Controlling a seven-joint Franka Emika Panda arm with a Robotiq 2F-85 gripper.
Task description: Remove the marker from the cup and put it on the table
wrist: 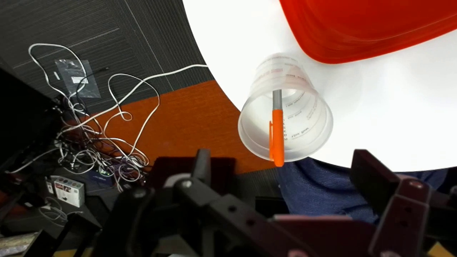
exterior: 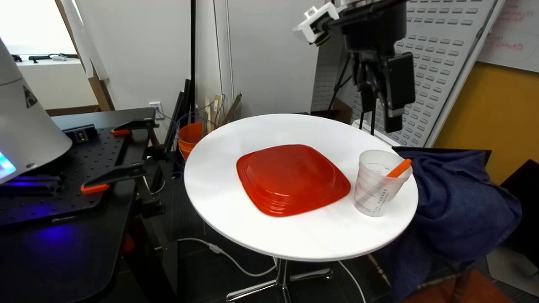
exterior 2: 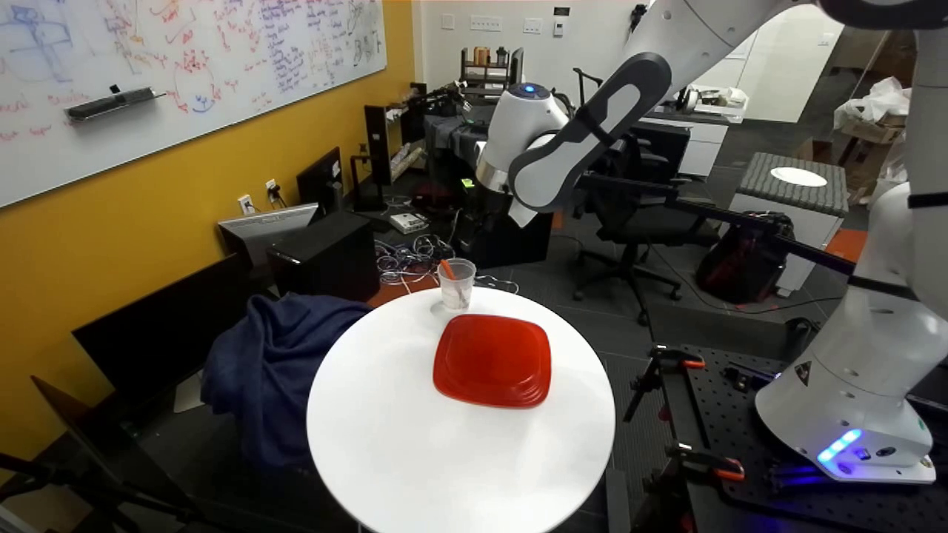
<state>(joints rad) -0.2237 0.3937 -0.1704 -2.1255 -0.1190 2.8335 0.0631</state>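
Note:
The cup (exterior: 372, 195), translucent and whitish, stands upright near the edge of the round white table (exterior: 294, 237). It also shows in an exterior view (exterior 2: 461, 287) and the wrist view (wrist: 310, 125). The marker (exterior: 399, 168) leans inside the cup, its orange end sticking out past the rim. Its grey lower part is inside the cup in the wrist view (wrist: 277, 132). My gripper (exterior: 381, 113) is above the cup, apart from cup and marker. In the wrist view its fingers (wrist: 282, 160) are wide apart with nothing held. In an exterior view it is dark against a dark background.
A square red plate (exterior: 290, 176) lies on the table beside the cup, also visible in an exterior view (exterior 2: 492, 363). A dark blue cloth (exterior: 459, 202) is heaped just beyond the table's edge. Loose cables (wrist: 107, 142) lie on the floor below.

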